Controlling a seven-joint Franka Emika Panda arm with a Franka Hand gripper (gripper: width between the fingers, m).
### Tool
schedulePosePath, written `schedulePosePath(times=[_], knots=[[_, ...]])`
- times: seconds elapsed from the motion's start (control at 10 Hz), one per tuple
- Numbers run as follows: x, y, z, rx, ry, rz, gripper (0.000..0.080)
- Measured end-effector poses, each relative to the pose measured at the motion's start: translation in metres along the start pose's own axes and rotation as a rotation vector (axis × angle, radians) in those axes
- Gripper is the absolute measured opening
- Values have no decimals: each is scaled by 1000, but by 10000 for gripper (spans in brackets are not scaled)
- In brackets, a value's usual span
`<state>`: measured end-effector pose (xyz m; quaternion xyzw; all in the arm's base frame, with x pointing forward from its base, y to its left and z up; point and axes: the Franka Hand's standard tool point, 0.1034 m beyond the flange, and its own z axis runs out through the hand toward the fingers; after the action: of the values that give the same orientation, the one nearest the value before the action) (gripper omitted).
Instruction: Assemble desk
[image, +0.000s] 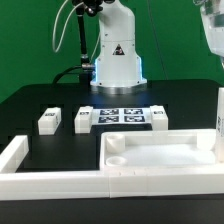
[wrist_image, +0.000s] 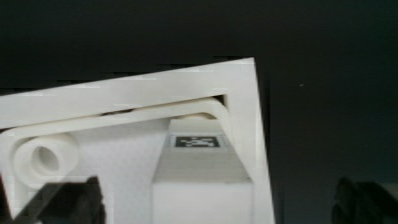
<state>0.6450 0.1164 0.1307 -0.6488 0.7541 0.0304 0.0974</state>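
A wide-open stance is shown by the Franka arm's two-finger gripper (wrist_image: 214, 198), whose dark fingers (wrist_image: 64, 198) are spread far apart with nothing pinched. Between them, touched by neither, a white square-section leg with a black-and-white tag (wrist_image: 196, 165) is seen standing upright at a corner of the white plastic rectangular tabletop panel with raised rim (image: 165, 150), which is laid flat directly beneath the gripper. A round corner hole (wrist_image: 45, 160) in the panel is visible near that leg. Whether the leg is fully seated cannot be told. Well away from the gripper, toward the exterior view's left, three more tagged white legs are laid on the black table (image: 20, 105): the outermost leg (image: 48, 121), the middle leg (image: 82, 120) and the nearest leg (image: 158, 117). The marker board (image: 122, 116) is placed between the last two. The long low white border wall (image: 30, 165) is seen running along the panel's side.
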Motion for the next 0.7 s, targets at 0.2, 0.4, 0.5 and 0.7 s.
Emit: schedulePosePath(times=[0.2,0.4,0.5,0.7], knots=[[0,0,1,-1,0,-2,648],[1,3,-1,4,1,-69,648],[0,15,-1,4,3,-106,648],[-11,46,-10,-23,-8,-308,648]])
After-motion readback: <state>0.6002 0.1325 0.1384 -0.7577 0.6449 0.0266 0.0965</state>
